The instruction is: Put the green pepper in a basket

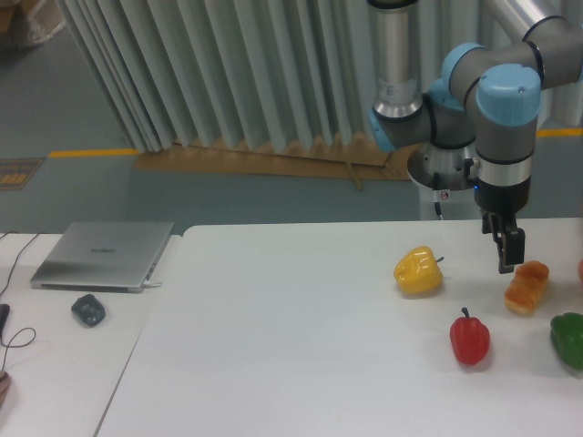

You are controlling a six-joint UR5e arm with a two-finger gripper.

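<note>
You have a white table [301,346] in front of grey vertical blinds [228,73]. Your gripper [509,259] hangs above the right part of the table, its fingers pointing down; they look close together with nothing between them, but I cannot tell for sure. Just below it lies an orange bread piece [527,287]. The yellow pepper [418,271] is to its left, the red pepper [470,339] nearer the front. The green pepper [568,340] sits on the table at the right edge, partly cut off. Far left, you see a laptop [102,255] and a dark mouse [88,309].
</note>
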